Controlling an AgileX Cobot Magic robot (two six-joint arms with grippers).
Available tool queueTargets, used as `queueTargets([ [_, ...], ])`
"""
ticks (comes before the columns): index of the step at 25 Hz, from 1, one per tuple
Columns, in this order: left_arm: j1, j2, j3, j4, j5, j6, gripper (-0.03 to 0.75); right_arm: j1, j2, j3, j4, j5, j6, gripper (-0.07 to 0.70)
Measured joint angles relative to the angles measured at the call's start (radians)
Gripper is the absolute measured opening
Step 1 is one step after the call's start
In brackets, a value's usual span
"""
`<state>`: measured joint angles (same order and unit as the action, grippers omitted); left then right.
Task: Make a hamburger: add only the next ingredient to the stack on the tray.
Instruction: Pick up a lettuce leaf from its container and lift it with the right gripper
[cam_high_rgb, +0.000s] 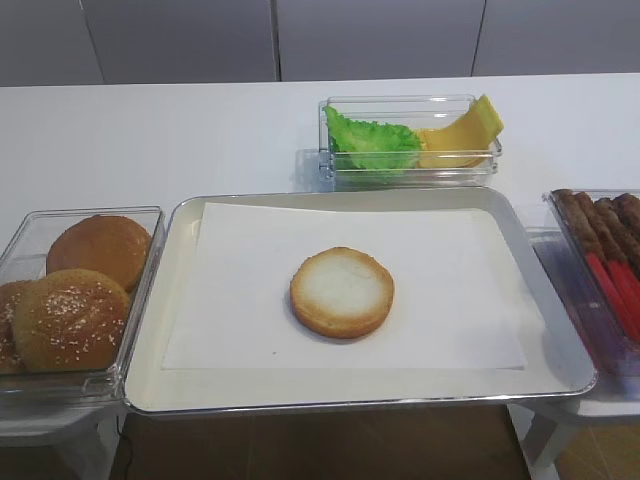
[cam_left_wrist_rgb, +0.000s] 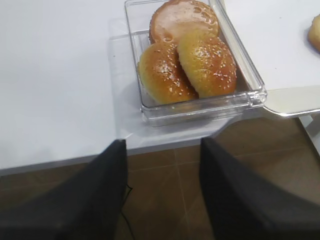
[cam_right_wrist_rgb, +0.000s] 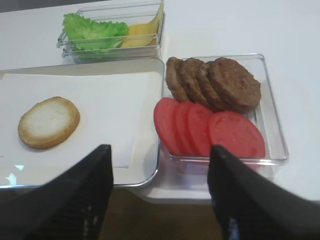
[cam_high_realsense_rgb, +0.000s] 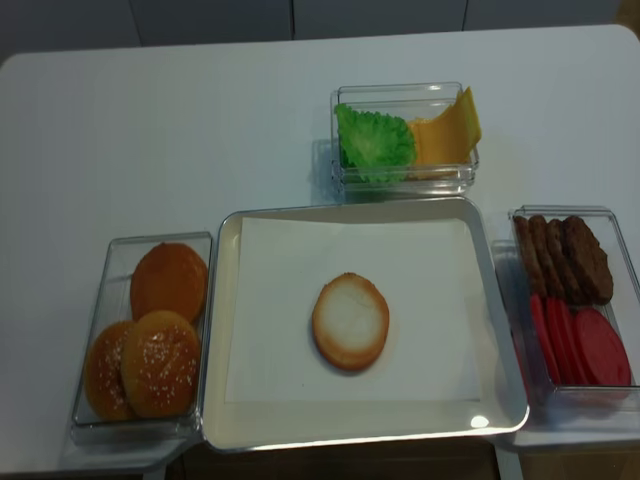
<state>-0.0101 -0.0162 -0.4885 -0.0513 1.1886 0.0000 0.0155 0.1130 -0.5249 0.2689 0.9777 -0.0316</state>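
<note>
The bun bottom half (cam_high_rgb: 342, 291) (cam_high_realsense_rgb: 350, 321) (cam_right_wrist_rgb: 49, 122) lies alone, pale face up, in the middle of the paper-lined silver tray (cam_high_rgb: 180, 300) (cam_high_realsense_rgb: 225, 330). Green frilly lettuce (cam_high_rgb: 372, 140) (cam_high_realsense_rgb: 374, 142) (cam_right_wrist_rgb: 92, 31) sits in the clear box behind the tray, next to yellow cheese slices (cam_high_rgb: 462, 135) (cam_high_realsense_rgb: 443, 135). My right gripper (cam_right_wrist_rgb: 160, 192) is open and empty, in front of the front right corner of the tray. My left gripper (cam_left_wrist_rgb: 162, 187) is open and empty, over the floor in front of the bun box. Neither gripper shows in the high views.
A clear box of sesame bun tops (cam_high_rgb: 75, 295) (cam_left_wrist_rgb: 187, 55) (cam_high_realsense_rgb: 145, 345) stands left of the tray. On the right, another clear box holds brown patties (cam_right_wrist_rgb: 217, 82) (cam_high_realsense_rgb: 565, 255) and red tomato slices (cam_right_wrist_rgb: 210, 130) (cam_high_realsense_rgb: 580, 345). The table's front edge runs just below the tray.
</note>
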Motion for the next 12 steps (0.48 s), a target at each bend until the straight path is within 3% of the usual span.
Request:
queueTargets([
  [8, 0.0, 0.0, 0.0, 0.0, 0.0, 0.0, 0.354, 0.0, 0.361, -0.052, 0.116, -0.186, -0.104, 0.447],
  [12, 0.0, 0.0, 0.0, 0.0, 0.0, 0.0, 0.354, 0.0, 0.567, -0.115, 0.208, -0.218, -0.235, 0.446],
])
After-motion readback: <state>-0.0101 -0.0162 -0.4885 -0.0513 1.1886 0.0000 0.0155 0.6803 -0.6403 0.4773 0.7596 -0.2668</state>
